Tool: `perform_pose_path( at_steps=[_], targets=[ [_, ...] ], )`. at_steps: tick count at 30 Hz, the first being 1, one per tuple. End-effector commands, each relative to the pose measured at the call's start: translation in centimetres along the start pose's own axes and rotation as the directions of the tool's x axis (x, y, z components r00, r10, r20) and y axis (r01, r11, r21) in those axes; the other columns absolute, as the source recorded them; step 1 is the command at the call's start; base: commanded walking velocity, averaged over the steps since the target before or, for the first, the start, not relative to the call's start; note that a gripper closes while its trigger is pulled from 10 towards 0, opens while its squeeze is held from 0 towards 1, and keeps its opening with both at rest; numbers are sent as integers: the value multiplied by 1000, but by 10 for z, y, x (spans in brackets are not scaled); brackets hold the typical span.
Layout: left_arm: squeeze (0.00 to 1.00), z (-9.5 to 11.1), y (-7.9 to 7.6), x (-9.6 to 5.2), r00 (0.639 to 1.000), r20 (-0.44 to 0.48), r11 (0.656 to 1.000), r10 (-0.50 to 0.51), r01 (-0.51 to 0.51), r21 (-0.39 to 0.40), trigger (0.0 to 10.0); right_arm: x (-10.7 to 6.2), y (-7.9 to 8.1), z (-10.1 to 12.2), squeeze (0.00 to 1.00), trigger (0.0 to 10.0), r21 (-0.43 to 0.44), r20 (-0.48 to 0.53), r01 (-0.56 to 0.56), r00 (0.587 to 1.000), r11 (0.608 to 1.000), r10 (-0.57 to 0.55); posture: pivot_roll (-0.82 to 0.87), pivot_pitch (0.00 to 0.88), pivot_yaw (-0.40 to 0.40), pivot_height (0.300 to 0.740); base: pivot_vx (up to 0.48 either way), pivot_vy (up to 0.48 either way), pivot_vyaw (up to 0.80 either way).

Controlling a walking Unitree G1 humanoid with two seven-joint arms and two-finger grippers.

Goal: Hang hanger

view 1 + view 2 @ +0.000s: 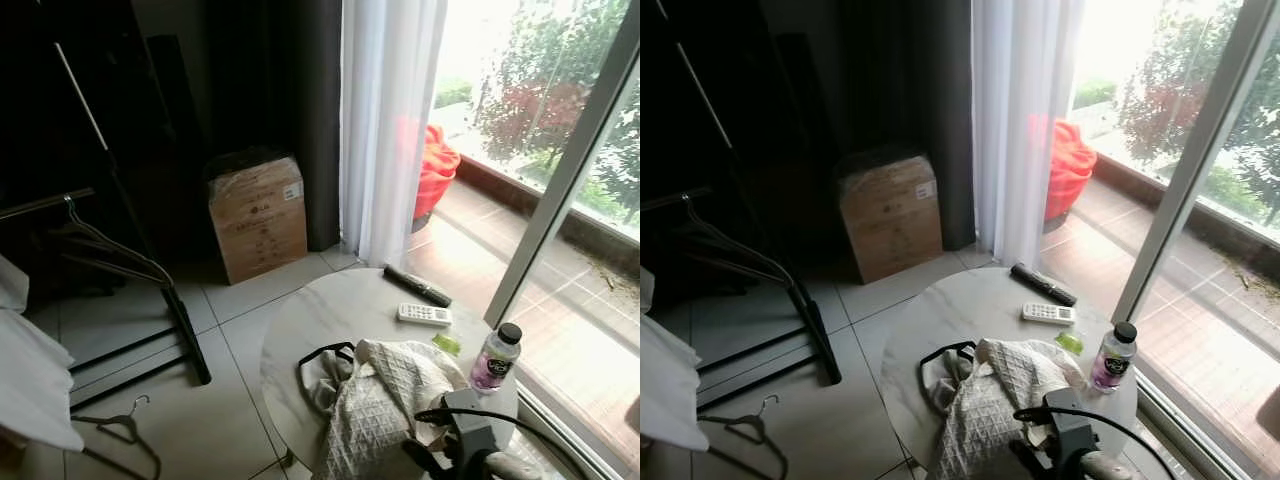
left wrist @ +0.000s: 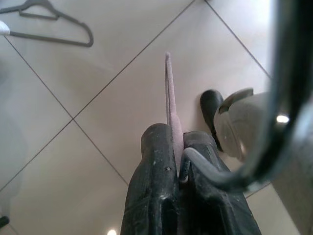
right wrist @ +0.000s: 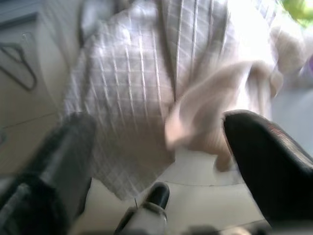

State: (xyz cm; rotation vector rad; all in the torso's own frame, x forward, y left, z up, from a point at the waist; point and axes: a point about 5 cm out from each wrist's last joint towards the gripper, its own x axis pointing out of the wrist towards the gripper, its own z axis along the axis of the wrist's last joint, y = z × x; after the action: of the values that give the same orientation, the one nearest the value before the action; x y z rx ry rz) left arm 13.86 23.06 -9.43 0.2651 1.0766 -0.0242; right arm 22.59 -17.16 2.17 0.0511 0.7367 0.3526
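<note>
A round marble surface (image 1: 330, 310) carries a crumpled white quilted garment (image 1: 385, 400), a white remote (image 1: 424, 314), a black remote (image 1: 417, 285) just behind it, a small green scrap (image 1: 446, 344) and a capped black-labelled bottle (image 1: 496, 358). A wrapped cardboard box (image 1: 257, 214) stands on the tiled floor (image 1: 230, 400) against the dark curtain (image 1: 290, 80), beside a sheer white curtain (image 1: 390, 110). A red beanbag (image 1: 436, 168) sits outside the glass.

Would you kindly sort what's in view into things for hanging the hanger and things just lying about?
For the job: hanger clamped in left claw; clothes rack; quilted garment; right claw, open over it.

Lying about: cardboard box, two remotes, bottle, floor hanger.
</note>
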Motion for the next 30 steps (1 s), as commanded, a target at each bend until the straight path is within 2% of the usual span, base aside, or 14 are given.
perform_pose_path(
  at_steps=[1,2,3,6,8,11,14,16,19,20,21,22,25,30],
  targets=[
    [0,-1,-1,0,1000,-12,1000,-4,4,17,10000,-7,7,33,0,10000,59,207,-76,976,995,62,-39,0,6,740,0,0,0],
    [0,-1,-1,0,1000,-12,1000,-4,4,18,10000,-11,7,45,0,10000,92,297,-104,952,990,73,-41,0,6,740,0,0,0],
    [0,-1,-1,0,1000,-12,1000,-4,4,18,10000,-11,7,45,0,10000,92,297,-104,952,990,73,-41,0,6,740,0,0,0],
    [0,-1,-1,0,1000,-11,1000,-6,7,19,10000,-17,15,71,0,10000,158,482,-242,865,957,139,-34,0,7,740,0,0,0],
    [0,-1,-1,0,1000,-10,1000,-5,6,18,10000,-13,19,68,0,10000,109,453,-224,878,968,153,-34,0,5,740,0,0,0],
    [0,0,-1,0,1000,-3,1000,0,0,13,10000,-3,14,61,0,10000,-17,406,-71,911,997,72,-37,0,6,740,0,0,0],
    [0,0,-1,0,1000,-1,1000,3,-3,10,10000,6,7,52,0,10000,7,388,-24,921,1000,19,-36,0,7,740,0,0,0],
    [0,1,-1,0,1000,13,1000,13,-13,2,10000,21,-4,40,0,10000,46,372,53,926,998,-66,-30,0,14,740,0,0,0],
    [0,2,-1,0,999,26,1000,25,-25,-1,10000,31,-11,33,0,10000,135,367,94,920,986,-138,-23,0,15,740,0,0,0],
    [0,2,-1,0,999,28,1000,30,-30,-4,10000,36,-14,29,0,10000,199,356,109,918,974,-176,-16,0,17,740,0,0,0],
    [0,2,-1,0,999,28,1000,30,-30,-4,10000,36,-14,29,0,10000,199,356,109,918,974,-176,-16,0,17,740,0,0,0],
    [0,2,0,0,999,28,999,32,-32,-5,10000,40,-15,27,0,10000,279,362,105,909,955,-206,-14,0,23,740,0,0,0],
    [0,2,0,0,999,27,999,33,-33,-2,10000,44,-14,23,0,10000,298,343,110,915,948,-214,-16,0,26,740,0,0,575],
    [0,3,2,0,999,29,999,36,-36,6,10000,54,-11,8,0,10000,255,305,147,926,956,-223,-19,0,35,740,0,0,766]
  ],
)
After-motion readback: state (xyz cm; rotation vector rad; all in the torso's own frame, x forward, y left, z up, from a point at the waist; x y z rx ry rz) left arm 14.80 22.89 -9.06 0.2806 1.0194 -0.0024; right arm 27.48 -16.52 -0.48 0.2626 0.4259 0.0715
